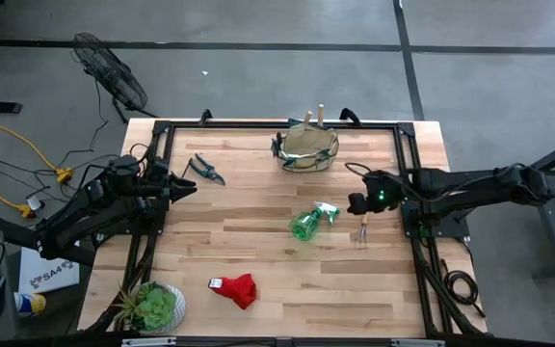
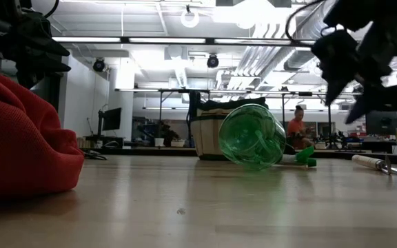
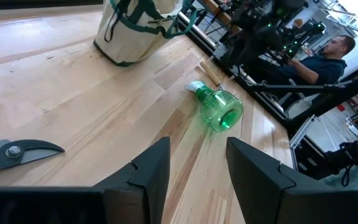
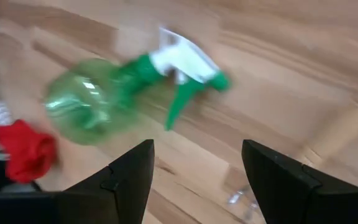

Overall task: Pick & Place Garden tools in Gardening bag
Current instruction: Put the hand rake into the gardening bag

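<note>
The tan gardening bag (image 1: 307, 146) stands at the table's far middle, with wooden handles sticking up out of it. A green spray bottle (image 1: 311, 222) lies on its side mid-table. Just to its right lies a wooden-handled fork (image 1: 362, 229). Pruning shears (image 1: 205, 170) lie at the far left, and a red glove (image 1: 236, 288) lies near the front edge. My right gripper (image 4: 197, 165) hangs open above the table, over the spot between the bottle's nozzle and the fork. My left gripper (image 3: 197, 162) stays open at the left edge, near the shears (image 3: 11, 152).
A green potted plant (image 1: 154, 305) stands at the near left corner. A dark metal frame (image 1: 408, 135) runs around the table's edges. Bare wood lies between the bottle and the bag. A seated person (image 3: 319, 59) shows beyond the table's right side.
</note>
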Robot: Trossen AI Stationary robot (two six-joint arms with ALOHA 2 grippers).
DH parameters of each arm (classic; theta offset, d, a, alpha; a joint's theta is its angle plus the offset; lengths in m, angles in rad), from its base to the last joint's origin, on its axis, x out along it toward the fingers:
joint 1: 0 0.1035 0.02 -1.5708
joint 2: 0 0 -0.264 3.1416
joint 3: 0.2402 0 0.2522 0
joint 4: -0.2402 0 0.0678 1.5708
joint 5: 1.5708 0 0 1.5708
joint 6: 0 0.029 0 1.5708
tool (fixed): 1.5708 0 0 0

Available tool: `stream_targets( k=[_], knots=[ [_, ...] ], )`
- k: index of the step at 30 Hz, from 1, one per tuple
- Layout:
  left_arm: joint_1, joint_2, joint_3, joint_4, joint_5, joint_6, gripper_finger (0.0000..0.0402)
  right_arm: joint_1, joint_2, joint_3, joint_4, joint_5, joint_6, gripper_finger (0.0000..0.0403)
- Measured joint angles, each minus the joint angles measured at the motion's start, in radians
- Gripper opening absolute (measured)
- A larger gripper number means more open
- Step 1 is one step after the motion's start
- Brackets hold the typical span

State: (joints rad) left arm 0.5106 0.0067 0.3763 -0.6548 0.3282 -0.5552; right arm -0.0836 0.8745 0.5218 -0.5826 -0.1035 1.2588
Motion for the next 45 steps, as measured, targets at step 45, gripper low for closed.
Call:
stream_targets(
  k=[45],
  knots=[
    [0.000,0.000,0.000,0.000,0.000,0.000,0.0155,0.169,0.407,-0.003,-0.058,0.151,0.547,0.0235]
  ],
)
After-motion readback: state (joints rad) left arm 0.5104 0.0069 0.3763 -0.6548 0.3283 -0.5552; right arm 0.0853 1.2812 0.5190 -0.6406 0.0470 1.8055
